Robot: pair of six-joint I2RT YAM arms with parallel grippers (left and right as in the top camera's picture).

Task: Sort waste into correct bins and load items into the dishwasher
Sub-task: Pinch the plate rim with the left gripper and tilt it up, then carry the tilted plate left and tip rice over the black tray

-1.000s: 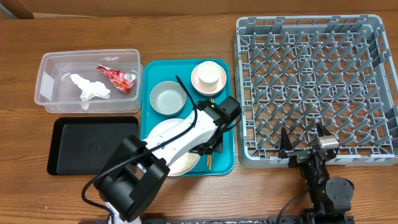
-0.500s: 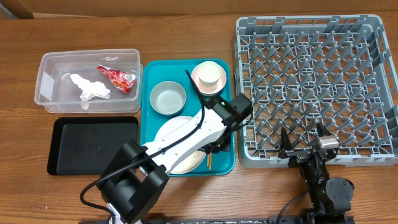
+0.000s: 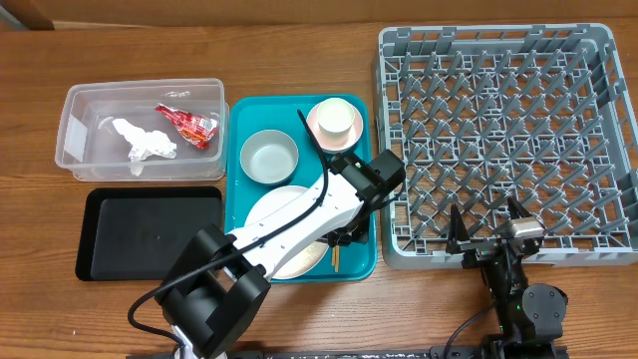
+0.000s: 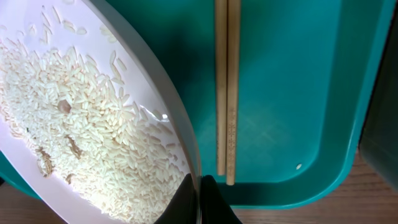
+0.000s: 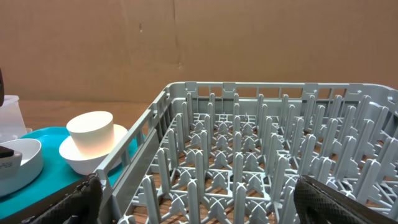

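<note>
Teal tray (image 3: 231, 150) on the bench (image 3: 299, 40): left gripper (image 4: 200, 198) clamps the plate (image 4: 144, 79) rim, right gripper (image 5: 199, 196) gapes empty; lift level or rice (image 4: 81, 124) spills.

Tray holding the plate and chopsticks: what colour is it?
Teal; the tray shows best in the left wrist view.

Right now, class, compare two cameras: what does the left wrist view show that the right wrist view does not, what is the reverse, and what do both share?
Only the left wrist view: rice grains on the white plate, the chopsticks lying side by side, and the left gripper shut on the plate's rim. Only the right wrist view: the white cup on its saucer and the edge of the bowl. Both: the teal tray and the grey dish rack.
</note>
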